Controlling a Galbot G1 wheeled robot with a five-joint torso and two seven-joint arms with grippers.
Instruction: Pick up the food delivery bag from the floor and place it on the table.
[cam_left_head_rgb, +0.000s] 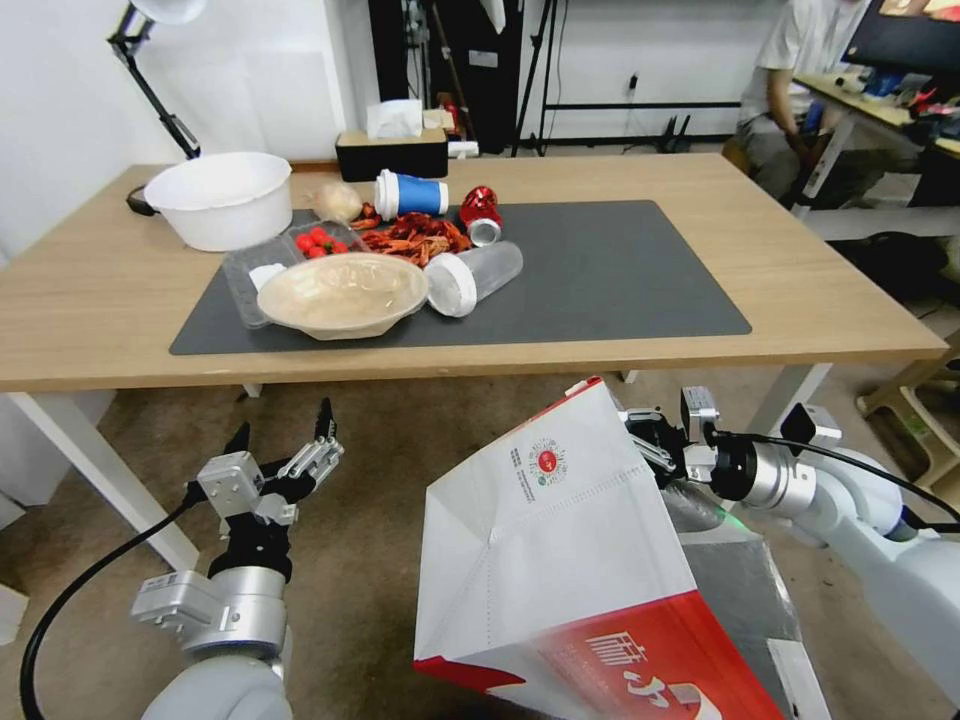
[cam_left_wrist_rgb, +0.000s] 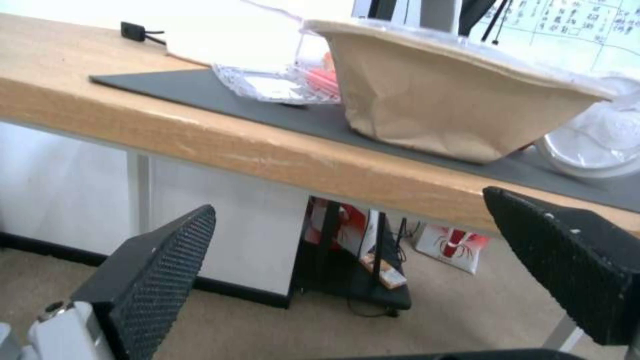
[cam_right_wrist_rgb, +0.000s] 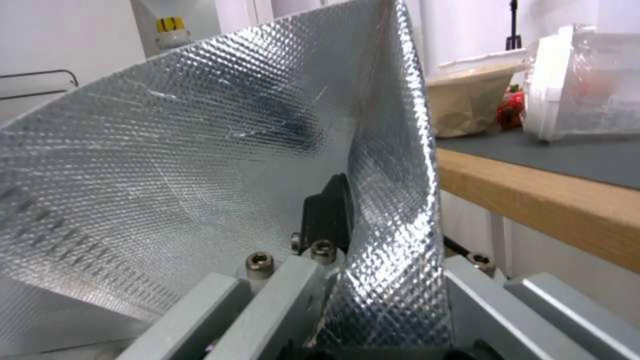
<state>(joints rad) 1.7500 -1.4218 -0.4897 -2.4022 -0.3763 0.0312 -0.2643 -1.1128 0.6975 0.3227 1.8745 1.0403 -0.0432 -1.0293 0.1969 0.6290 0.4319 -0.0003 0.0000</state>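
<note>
Holding still right now: my right gripper (cam_left_head_rgb: 648, 440) is clamped on the food delivery bag (cam_left_head_rgb: 560, 560) rim, bag tilted, just below the table (cam_left_head_rgb: 100, 300) edge. Left gripper (cam_left_head_rgb: 283, 437) hangs spread, idle. It needs more height to clear the edge, I reckon.

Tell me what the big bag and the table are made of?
The food delivery bag looks like white paper with sharp creases, lined in shiny dimpled silver foil. The right pincer grips its rim. The table looks like light wood, showing faint grain, though perhaps only a veneer.
</note>
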